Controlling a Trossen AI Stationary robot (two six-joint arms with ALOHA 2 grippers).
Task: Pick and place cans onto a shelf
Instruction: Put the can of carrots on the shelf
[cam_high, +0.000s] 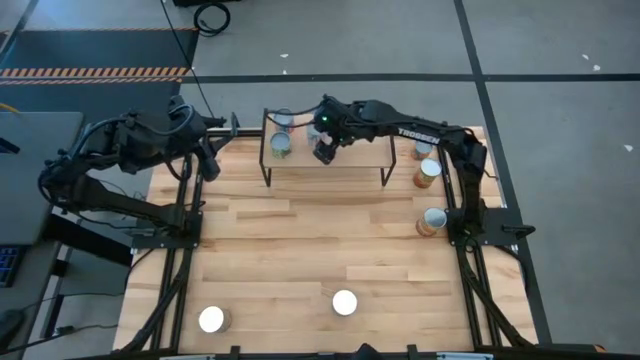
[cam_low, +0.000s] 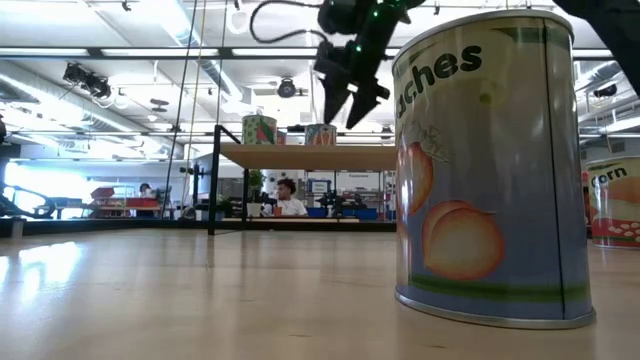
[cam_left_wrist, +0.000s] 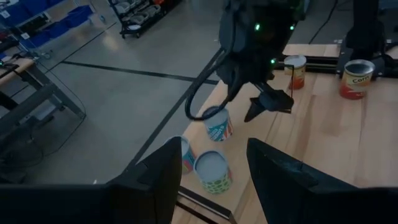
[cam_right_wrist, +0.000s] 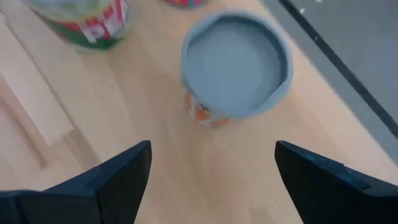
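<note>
The shelf (cam_high: 325, 160) stands at the table's far edge, a light wood top on black legs. Three cans stand on its left half: two at its left end (cam_high: 282, 122) (cam_high: 282, 146) and a grey-lidded one (cam_right_wrist: 236, 65) further in. My right gripper (cam_high: 325, 150) is open and empty just above the shelf top (cam_low: 300, 155), its fingers on the near side of the grey-lidded can and apart from it. In the low view it (cam_low: 350, 100) hangs over the shelf's cans (cam_low: 320, 133). My left gripper (cam_high: 210, 165) waits, open and empty, at the table's far left corner.
Three cans stand near the table's right edge (cam_high: 422, 148) (cam_high: 428, 172) (cam_high: 432, 222). Two white-lidded cans stand near the front edge (cam_high: 344, 302) (cam_high: 211, 319). One of these, with a peach label (cam_low: 490, 170), fills the low view. The shelf's right half is bare.
</note>
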